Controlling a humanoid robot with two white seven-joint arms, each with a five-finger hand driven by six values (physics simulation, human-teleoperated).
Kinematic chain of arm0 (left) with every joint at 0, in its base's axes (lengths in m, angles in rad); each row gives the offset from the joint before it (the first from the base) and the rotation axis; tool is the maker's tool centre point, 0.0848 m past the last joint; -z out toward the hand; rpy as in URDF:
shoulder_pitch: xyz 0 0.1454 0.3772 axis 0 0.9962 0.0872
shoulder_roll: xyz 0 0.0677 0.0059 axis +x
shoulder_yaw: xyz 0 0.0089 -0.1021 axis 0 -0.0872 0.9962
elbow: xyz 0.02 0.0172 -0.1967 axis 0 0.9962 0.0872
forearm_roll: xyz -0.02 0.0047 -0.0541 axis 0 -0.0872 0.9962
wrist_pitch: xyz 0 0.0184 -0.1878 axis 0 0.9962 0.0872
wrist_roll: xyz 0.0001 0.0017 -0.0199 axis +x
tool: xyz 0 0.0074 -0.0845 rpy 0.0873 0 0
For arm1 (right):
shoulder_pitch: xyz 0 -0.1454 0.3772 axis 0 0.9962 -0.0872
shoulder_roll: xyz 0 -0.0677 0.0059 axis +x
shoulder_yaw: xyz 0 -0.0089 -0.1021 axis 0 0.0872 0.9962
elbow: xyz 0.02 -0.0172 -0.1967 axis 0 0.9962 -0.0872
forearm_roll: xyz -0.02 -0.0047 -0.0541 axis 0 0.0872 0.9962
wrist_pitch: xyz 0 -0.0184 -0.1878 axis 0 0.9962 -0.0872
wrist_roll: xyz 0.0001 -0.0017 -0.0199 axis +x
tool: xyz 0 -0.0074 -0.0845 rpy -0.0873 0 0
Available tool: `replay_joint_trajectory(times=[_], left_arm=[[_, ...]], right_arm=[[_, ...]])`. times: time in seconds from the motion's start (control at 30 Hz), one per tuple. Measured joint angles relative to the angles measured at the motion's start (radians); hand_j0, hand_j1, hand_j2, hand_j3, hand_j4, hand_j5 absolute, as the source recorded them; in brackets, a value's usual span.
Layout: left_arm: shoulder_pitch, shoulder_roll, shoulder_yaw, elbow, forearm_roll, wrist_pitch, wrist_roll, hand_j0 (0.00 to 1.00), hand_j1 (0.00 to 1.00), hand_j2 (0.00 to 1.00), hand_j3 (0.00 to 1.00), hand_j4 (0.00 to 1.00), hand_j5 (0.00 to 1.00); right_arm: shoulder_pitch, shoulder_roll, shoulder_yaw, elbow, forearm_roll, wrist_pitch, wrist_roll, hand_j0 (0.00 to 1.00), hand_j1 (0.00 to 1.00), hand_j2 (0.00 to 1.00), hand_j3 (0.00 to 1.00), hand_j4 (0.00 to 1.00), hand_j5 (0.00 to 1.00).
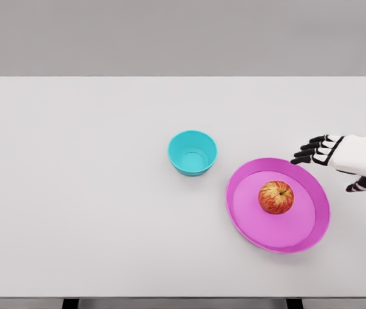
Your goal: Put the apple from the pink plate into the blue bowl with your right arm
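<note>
A red and yellow apple (276, 197) sits upright in the middle of the pink plate (247, 222) on the white table, right of centre. The blue bowl (192, 152) stands to the plate's upper left, and nothing shows inside it. My right hand (327, 161) comes in from the right edge and hovers just beyond the plate's upper right rim. Its dark fingers (311, 149) are spread toward the left and hold nothing. The hand is apart from the apple, up and to the right of it. The left arm is out of sight.
The white table (80, 193) spans the whole view, with its far edge at the top and its near edge at the bottom. Only the bowl and the plate stand on it.
</note>
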Motion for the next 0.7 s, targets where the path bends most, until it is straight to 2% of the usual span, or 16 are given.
replay_joint_trajectory(times=[0.1, 0.2, 0.3, 0.37, 0.5, 0.7], left_arm=[[0.0, 0.0, 0.0, 0.0, 0.0, 0.0, 0.0, 1.0, 1.0, 1.0, 1.0, 1.0, 1.0], [0.0, 0.0, 0.0, 0.0, 0.0, 0.0, 0.001, 1.0, 1.0, 1.0, 1.0, 1.0, 1.0], [0.0, 0.0, 0.0, 0.0, 0.0, 0.0, 0.001, 1.0, 1.0, 1.0, 1.0, 1.0, 1.0], [0.0, 0.0, 0.0, 0.0, 0.0, 0.0, 0.0, 1.0, 1.0, 1.0, 1.0, 1.0, 1.0], [0.0, 0.0, 0.0, 0.0, 0.0, 0.0, 0.0, 1.0, 1.0, 1.0, 1.0, 1.0, 1.0], [0.0, 0.0, 0.0, 0.0, 0.0, 0.0, 0.0, 1.0, 1.0, 1.0, 1.0, 1.0, 1.0]], right_arm=[[-0.015, 0.012, -0.003, -0.004, -0.001, -0.001, 0.043, 1.0, 1.0, 1.0, 1.0, 1.0, 1.0], [-0.063, 0.03, 0.006, -0.005, -0.003, -0.001, 0.06, 1.0, 1.0, 1.0, 1.0, 1.0, 1.0], [-0.143, 0.051, 0.061, -0.004, -0.003, 0.0, 0.067, 1.0, 1.0, 1.0, 1.0, 1.0, 1.0], [-0.172, 0.067, 0.119, -0.004, -0.002, -0.001, 0.069, 1.0, 1.0, 1.0, 1.0, 1.0, 1.0], [-0.172, 0.081, 0.181, -0.004, 0.0, -0.002, 0.07, 1.0, 1.0, 1.0, 1.0, 1.0, 1.0], [-0.184, 0.107, 0.207, -0.002, 0.001, -0.002, 0.07, 1.0, 1.0, 1.0, 1.0, 1.0, 1.0]])
